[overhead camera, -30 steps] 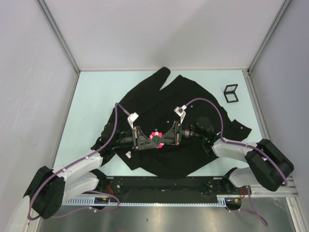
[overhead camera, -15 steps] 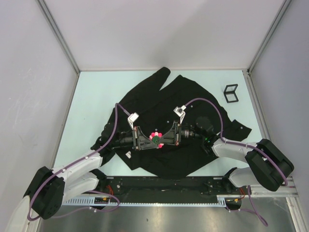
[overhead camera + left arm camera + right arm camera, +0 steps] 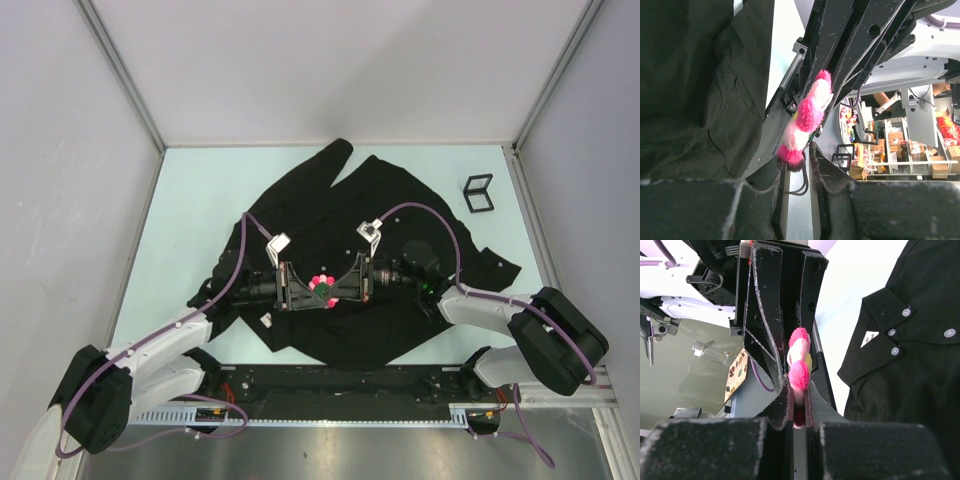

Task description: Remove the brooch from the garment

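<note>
The right hand pinches almost shut on the brooch, edge-on between its fingertips. Opposite, the left hand is narrowly parted; whether it grips is unclear. Fluffy petals likely squash: hold the firmer centre. The garment lies beyond.

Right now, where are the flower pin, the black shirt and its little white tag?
flower pin [image 3: 320,281]: top view, on its pink petals.
shirt [image 3: 340,195]: top view, on bare black cloth at its far part.
white tag [image 3: 868,338]: right wrist view, on the tag's middle.
</note>
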Robot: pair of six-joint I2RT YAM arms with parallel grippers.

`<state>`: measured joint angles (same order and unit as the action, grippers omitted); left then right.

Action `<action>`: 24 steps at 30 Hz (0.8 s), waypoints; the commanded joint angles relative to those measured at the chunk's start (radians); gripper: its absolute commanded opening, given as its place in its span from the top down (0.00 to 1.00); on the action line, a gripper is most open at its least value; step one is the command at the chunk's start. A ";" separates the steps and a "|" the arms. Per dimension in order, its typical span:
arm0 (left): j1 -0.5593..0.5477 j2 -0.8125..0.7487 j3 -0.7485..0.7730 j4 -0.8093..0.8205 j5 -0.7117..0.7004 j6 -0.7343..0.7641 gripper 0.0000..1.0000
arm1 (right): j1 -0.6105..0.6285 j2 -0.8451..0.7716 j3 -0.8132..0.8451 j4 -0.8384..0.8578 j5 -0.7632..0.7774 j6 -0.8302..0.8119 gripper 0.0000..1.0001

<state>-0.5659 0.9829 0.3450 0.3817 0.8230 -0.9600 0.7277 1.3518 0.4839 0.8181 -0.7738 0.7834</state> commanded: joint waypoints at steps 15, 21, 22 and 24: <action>-0.012 -0.044 0.143 -0.049 -0.047 0.129 0.76 | 0.073 0.015 0.056 -0.030 -0.025 -0.023 1.00; -0.014 -0.053 0.130 -0.043 -0.050 0.119 0.76 | 0.081 0.013 0.056 -0.031 -0.022 -0.022 1.00; -0.012 -0.053 0.129 -0.043 -0.053 0.116 0.76 | 0.082 0.013 0.058 -0.036 -0.024 -0.026 1.00; -0.014 -0.050 0.130 -0.040 -0.051 0.116 0.76 | 0.090 0.012 0.062 -0.043 -0.025 -0.038 1.00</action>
<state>-0.5663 0.9485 0.4042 0.2058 0.8146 -0.8555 0.7452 1.3518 0.4999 0.7891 -0.7620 0.7605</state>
